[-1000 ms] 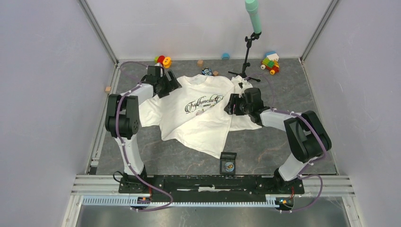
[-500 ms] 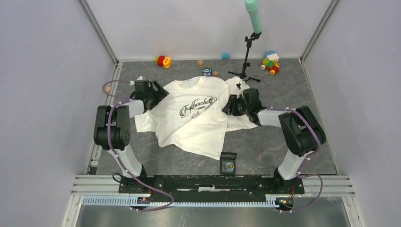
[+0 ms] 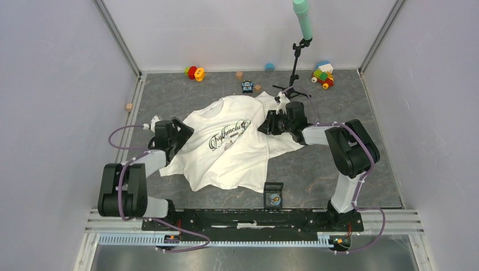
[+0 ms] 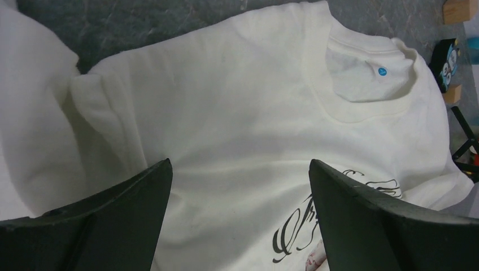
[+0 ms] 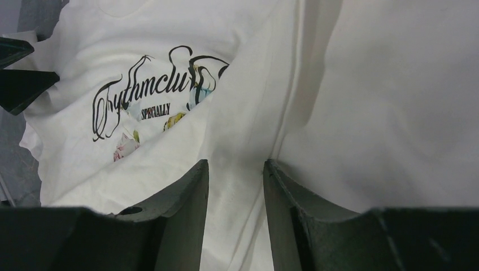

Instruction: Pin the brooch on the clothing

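T-shirt (image 3: 231, 152), white, script-printed, on desk (image 3: 316, 175): left end effector (image 4: 240, 169) spread wide over its shoulder beside the collar; right end effector (image 5: 234, 169) close-set astride a fabric fold, grip not discernible; brooch (image 3: 273, 199) in black holder (image 3: 273, 187), well apart from both, toward the arm bases.

Pale grey walls (image 3: 51, 84) enclose a dark grey marbled tabletop (image 3: 316, 175) (aluminium posts (image 3: 117, 36) stand in both far corners); the light is soft and even.

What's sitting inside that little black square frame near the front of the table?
A small round brooch, bluish in the middle with a golden rim, lies in the black frame. Its back and pin are covered, so they cannot be seen.
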